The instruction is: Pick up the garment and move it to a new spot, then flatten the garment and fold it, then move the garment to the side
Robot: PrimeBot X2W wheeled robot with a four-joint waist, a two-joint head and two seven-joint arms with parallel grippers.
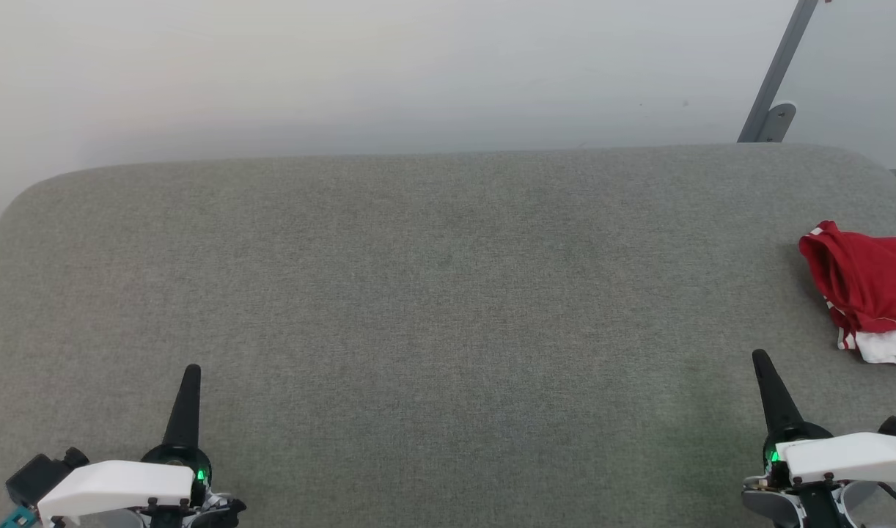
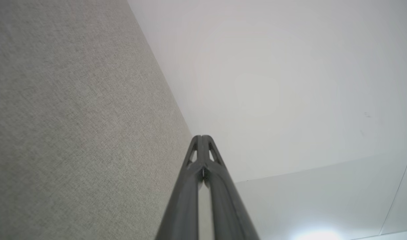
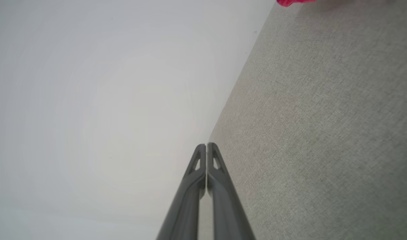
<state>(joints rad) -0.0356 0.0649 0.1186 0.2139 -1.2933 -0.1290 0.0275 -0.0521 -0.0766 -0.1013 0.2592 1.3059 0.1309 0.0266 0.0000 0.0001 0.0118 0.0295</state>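
Note:
The garment (image 1: 866, 290) lies folded at the far right edge of the grey fabric surface (image 1: 433, 293), red with a white sleeve and striped trim showing; part of it runs off the picture. A sliver of its red cloth (image 3: 291, 2) shows at the top of the right wrist view. My right gripper (image 1: 758, 357) is shut and empty at the lower right, short of the garment and to its left. At the lower left my left gripper (image 1: 192, 369) is shut and empty too. Both pairs of fingertips are pressed together in the wrist views, left gripper (image 2: 202, 137), right gripper (image 3: 205, 145).
A pale wall (image 1: 389, 73) rises behind the surface's rounded far edge. A grey metal strut with a bracket (image 1: 774, 81) leans at the upper right. The surface's corners are rounded at far left and far right.

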